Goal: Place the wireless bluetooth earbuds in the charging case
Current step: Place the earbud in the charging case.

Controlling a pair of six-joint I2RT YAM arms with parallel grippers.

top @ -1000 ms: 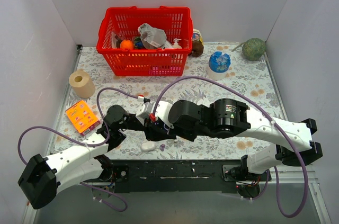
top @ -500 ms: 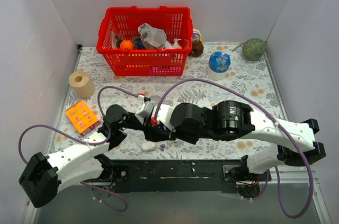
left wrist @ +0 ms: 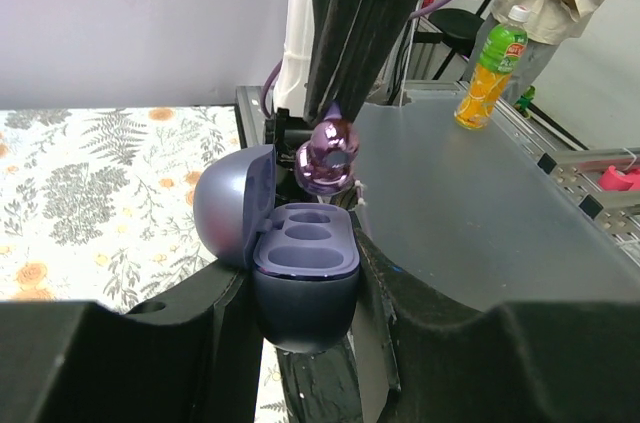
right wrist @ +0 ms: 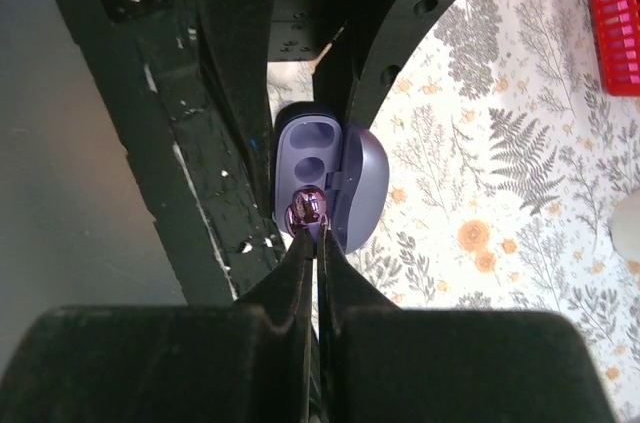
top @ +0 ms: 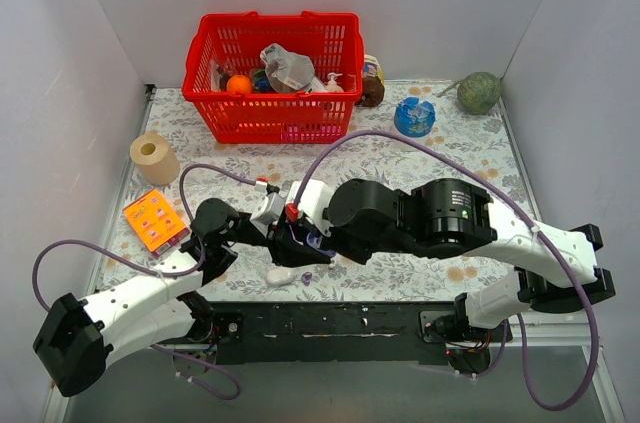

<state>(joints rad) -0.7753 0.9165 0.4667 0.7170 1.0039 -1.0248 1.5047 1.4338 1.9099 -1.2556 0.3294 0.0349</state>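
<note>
Pinching an earbud (right wrist: 306, 211) in my right tool (right wrist: 313, 241) just over the open charging case (left wrist: 305, 243) my left tool (left wrist: 303, 308) grips; overhead my arms (top: 400, 223) mostly hide both, red basket (top: 270, 115) sits behind.

L wrist: case (left wrist: 300, 298) underside hidden in left hand (left wrist: 303, 278). Top view: case lost btw arms; tiny purple bit (top: 307, 278) on worktop (top: 470, 158) too small to ID.

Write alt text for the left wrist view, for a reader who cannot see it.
The left gripper clamps an open lavender charging case with both sockets empty. The right gripper, shut, holds a shiny purple earbud just above it. A floral tablecloth lies to the left, and an orange drink bottle stands at upper right.
</note>
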